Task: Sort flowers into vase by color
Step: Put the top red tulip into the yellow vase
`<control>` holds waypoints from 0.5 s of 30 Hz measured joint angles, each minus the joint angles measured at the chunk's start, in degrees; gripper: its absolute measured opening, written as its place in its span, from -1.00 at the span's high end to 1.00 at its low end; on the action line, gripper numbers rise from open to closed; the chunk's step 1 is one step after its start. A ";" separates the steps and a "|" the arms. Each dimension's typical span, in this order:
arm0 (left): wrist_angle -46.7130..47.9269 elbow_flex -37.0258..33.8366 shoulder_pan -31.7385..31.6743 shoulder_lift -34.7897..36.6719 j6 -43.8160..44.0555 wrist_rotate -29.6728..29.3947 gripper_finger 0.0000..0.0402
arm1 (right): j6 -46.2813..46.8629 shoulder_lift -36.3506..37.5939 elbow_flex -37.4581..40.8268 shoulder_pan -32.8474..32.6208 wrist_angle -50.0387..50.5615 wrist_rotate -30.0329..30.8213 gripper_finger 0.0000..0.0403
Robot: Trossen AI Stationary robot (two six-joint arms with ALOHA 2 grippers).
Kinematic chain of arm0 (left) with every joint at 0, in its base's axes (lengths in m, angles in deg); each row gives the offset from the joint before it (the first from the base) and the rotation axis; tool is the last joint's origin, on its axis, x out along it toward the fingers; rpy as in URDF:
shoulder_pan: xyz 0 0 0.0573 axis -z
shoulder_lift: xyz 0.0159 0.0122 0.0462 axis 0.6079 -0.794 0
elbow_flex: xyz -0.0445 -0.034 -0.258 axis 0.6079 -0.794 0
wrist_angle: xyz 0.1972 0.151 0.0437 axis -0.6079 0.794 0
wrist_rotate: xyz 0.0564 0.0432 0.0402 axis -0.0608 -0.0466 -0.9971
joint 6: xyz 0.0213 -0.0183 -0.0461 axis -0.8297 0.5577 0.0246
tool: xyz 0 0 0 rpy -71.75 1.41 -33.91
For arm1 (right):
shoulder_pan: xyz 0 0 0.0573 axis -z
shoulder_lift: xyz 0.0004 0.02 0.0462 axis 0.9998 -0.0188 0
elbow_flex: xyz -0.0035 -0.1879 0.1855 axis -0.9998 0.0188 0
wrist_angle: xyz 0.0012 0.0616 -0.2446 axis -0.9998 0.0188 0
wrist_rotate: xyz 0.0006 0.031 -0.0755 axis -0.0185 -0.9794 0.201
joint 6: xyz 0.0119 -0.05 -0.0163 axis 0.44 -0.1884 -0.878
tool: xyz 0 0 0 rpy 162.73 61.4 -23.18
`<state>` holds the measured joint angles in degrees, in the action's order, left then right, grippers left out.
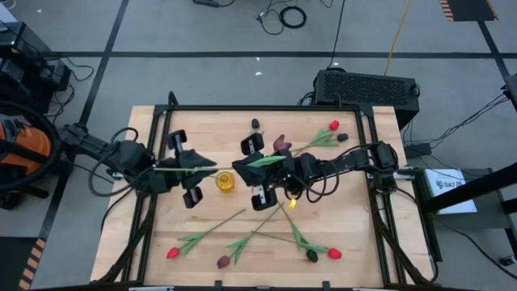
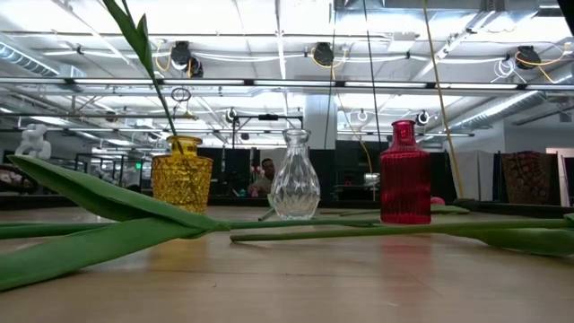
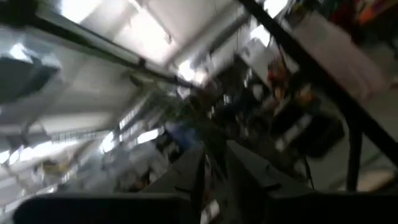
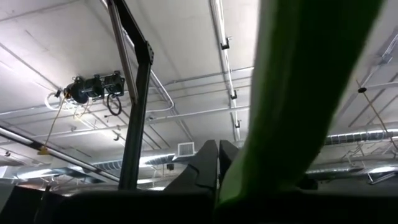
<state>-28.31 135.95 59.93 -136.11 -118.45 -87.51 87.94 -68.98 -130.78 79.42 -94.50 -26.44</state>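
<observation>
Flowers (image 1: 242,242) are lying scattered along the near edge of your table, waiting their turn, with three more (image 1: 323,136) at the far side. At mid-table, your right gripper (image 1: 260,171) is closing its fingers fully, a green leaf hanging just beside them; whether the stem is pinched, you cannot tell. Your left gripper (image 1: 184,168), slightly parted, is bracketing that same stem (image 1: 179,169) beside the yellow vase (image 1: 225,181), likely handing it over.
</observation>
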 joint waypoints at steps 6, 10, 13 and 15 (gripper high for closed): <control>14.29 0.00 2.17 4.52 7.47 -11.88 0.28 | 0.29 3.89 0.00 1.34 8.92 -0.28 0.99; 21.03 -0.04 4.87 8.12 12.26 -18.17 0.02 | -1.06 9.00 0.01 2.18 22.98 -0.22 0.99; 26.10 -0.04 7.36 11.33 16.68 -26.75 -0.10 | -4.21 15.07 0.02 2.41 36.71 -0.28 1.00; 30.48 -0.04 8.67 13.42 21.05 -31.50 -0.13 | -6.63 20.08 0.02 2.41 47.43 -0.26 1.00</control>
<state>2.17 135.91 68.60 -122.68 -97.40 -119.01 81.31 -48.90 -130.77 81.83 -47.08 -26.70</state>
